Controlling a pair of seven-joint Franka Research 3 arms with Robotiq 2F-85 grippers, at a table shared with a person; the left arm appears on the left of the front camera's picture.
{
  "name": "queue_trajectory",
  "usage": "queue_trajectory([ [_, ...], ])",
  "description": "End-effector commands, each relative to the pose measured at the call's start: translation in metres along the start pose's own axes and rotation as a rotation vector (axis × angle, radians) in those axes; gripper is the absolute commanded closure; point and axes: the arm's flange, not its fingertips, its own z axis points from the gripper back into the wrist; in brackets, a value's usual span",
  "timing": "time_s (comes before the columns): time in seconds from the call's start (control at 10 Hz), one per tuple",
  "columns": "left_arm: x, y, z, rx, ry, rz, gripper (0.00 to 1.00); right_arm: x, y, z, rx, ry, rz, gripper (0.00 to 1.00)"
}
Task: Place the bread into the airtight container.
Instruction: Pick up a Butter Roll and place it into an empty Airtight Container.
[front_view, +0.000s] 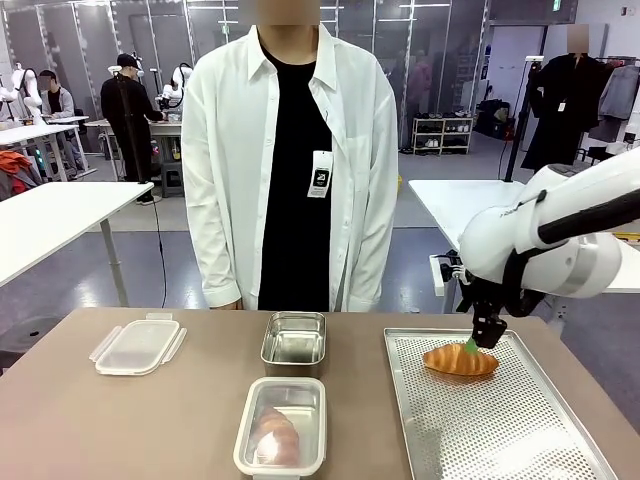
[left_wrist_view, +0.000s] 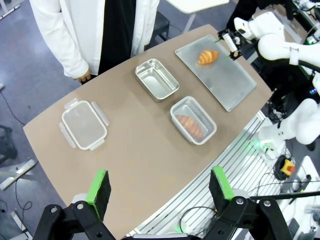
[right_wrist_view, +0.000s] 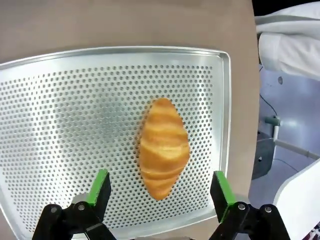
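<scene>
Brown table, croissant on the tray beneath your right gripper

Brown tabletop (front_view: 200, 400) runs across your front view, with a person in a white shirt (front_view: 290, 150) standing at its far edge, arms down. On the robot's right lies a perforated metal tray (front_view: 520, 430), and the croissant (front_view: 460, 361) sits on its far end, lying flat on the holes.

Your right gripper (front_view: 478, 345) hangs just over that croissant. In the right wrist view its jaws are spread wide, one green pad (right_wrist_view: 100, 187) on each side of the pastry's near tip, with a gap on both sides, so nothing is gripped.

At the table's middle, close to the robot's edge, you have a steel container (front_view: 281, 425) with a second croissant (front_view: 272, 432) already inside it. Just beyond it stands an empty steel container (front_view: 294, 338). Over on the left lies the clip-on lid (front_view: 138, 346), flat and apart from both containers.

Your left gripper (left_wrist_view: 160, 192) is held high above the table's near edge, jaws wide apart and holding nothing
</scene>
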Motion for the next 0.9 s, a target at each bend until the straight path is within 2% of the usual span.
queue_trajectory([
  [0.0, 0.000, -0.001, 0.001, -0.020, -0.007, -0.013, 0.00, 0.004, -0.018, -0.017, 0.012, 0.045, -0.053, 0.00],
  [0.8, 0.000, -0.001, 0.001, -0.020, -0.007, -0.013, 0.00, -0.010, -0.044, -0.075, 0.149, 0.097, -0.158, 0.00],
])
